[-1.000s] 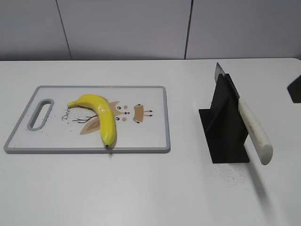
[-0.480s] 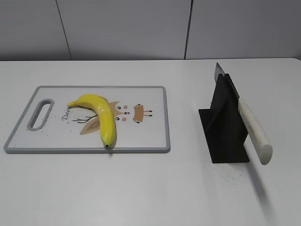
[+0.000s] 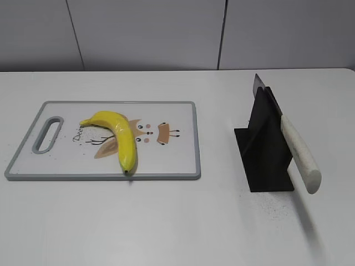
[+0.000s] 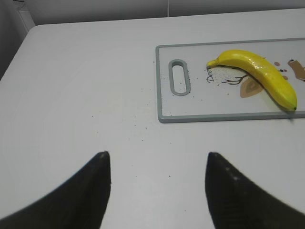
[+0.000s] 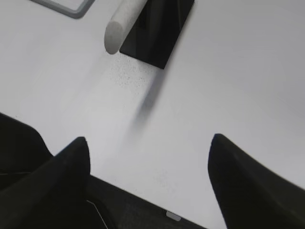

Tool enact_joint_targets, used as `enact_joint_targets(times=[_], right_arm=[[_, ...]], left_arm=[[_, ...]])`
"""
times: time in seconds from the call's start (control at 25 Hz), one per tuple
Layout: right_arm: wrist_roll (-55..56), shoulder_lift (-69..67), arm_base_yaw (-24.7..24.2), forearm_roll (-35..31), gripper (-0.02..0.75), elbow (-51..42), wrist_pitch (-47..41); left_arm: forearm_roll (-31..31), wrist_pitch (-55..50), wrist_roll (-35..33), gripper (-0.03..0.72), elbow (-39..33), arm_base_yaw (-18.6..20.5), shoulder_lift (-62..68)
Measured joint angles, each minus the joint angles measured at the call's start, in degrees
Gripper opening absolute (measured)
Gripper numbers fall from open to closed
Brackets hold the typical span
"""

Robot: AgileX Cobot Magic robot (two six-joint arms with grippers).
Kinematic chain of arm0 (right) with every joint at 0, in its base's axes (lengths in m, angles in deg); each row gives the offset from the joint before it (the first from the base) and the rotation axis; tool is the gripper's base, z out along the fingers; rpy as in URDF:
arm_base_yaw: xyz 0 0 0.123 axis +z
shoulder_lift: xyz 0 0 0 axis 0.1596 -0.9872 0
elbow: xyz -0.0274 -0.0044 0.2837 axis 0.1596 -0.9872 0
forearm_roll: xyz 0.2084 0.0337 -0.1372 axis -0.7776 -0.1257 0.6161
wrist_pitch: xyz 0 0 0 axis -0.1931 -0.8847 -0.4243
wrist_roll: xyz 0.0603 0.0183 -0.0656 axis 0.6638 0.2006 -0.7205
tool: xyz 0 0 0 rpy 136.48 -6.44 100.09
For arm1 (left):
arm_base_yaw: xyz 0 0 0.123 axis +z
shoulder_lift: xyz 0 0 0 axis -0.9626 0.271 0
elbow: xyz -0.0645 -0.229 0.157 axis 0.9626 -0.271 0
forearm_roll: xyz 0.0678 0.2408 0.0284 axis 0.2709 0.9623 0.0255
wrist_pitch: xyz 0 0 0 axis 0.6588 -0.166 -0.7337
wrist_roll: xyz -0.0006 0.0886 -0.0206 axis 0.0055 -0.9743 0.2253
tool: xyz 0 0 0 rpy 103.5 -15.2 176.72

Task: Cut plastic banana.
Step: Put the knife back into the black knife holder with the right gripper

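Observation:
The plastic banana (image 3: pixel 119 137) is bright yellow, whole and curved, lying on a white cutting board (image 3: pixel 177 155) with a grey rim. It also shows in the left wrist view (image 4: pixel 259 74) at the upper right. A knife with a white handle (image 3: pixel 299 154) rests slanted in a black stand (image 3: pixel 265 149) on the right; its handle end shows in the right wrist view (image 5: pixel 121 26). My left gripper (image 4: pixel 157 160) is open and empty over bare table, left of the board. My right gripper (image 5: pixel 148 143) is open and empty near the table's edge, apart from the knife. Neither gripper shows in the exterior view.
The cutting board (image 4: pixel 164 102) has a handle slot (image 4: pixel 179 77) at its left end and a cartoon print. The white table (image 3: pixel 177 221) carries small dark specks. A grey wall (image 3: pixel 166 33) runs behind the table.
A dark arm part at the right edge of the exterior view one second ago has left the view. Banana, board and knife have not moved.

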Motion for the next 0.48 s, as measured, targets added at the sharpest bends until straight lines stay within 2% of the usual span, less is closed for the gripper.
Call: enact_joint_targets(times=[0.48], right_arm=[[-0.21,13.76,0.0,1.46,0.582,-0.06,0.0]], left_arm=[[0.0,0.0,-0.03,0.59,0.0,0.0,0.0]])
